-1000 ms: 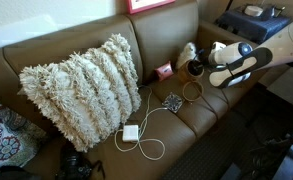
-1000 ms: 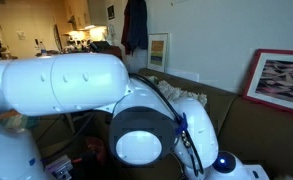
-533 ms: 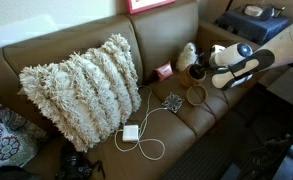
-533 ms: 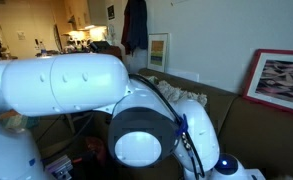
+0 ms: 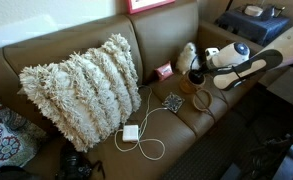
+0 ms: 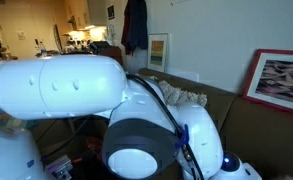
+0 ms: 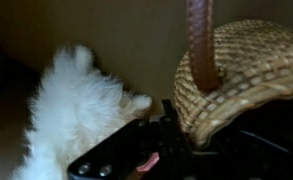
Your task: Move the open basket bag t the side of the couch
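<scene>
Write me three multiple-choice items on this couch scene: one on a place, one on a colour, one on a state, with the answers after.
1. Where is the pink box?
A. On the seat against the back of the couch, beside the cream fuzzy lump
B. On a padded arm
C. On the floor

2. What colour is the shaggy pillow?
A. Red
B. Cream
C. Black

3. How is the hand?
A. Wide open over the pillow
B. Out of sight
C. Closed on the open basket bag

Answers:
1 A: an exterior view shows the box at the foot of the backrest, next to the lump.
2 B: its long tufts are off-white.
3 C: the basket sits just below the hand, and the wrist view shows its woven wall right at the hand.
</scene>
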Motion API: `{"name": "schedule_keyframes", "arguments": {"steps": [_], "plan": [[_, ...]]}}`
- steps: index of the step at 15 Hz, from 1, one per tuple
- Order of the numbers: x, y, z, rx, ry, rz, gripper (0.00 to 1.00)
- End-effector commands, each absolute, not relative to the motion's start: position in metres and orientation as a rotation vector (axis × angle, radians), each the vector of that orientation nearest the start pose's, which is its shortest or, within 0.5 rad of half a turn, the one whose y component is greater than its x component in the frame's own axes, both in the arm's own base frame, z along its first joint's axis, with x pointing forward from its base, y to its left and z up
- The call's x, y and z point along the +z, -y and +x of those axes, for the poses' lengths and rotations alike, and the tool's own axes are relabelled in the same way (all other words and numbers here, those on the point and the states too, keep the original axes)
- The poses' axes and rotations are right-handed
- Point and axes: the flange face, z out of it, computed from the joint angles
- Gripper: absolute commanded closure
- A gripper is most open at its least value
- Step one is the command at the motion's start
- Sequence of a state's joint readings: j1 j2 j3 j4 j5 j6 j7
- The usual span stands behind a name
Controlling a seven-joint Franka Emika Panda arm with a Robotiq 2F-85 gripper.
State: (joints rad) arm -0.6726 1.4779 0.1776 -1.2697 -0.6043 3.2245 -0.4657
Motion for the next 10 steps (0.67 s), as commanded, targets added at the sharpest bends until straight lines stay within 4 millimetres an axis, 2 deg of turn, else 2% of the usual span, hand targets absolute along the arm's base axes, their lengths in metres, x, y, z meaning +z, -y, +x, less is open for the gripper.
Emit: {"name": "schedule_keyframes", "arguments": {"steps": [1,6,10], "plan": [[-0.0894,0.2994,0.595,-0.752,0.747,-3.171,0.96],[-0.0856,0.2991,0.5966,-0.799,0.772,-3.161,0.96],[-0.0823,0.3014,0.5975,-0.842,0.726,-3.167,0.96]]}}
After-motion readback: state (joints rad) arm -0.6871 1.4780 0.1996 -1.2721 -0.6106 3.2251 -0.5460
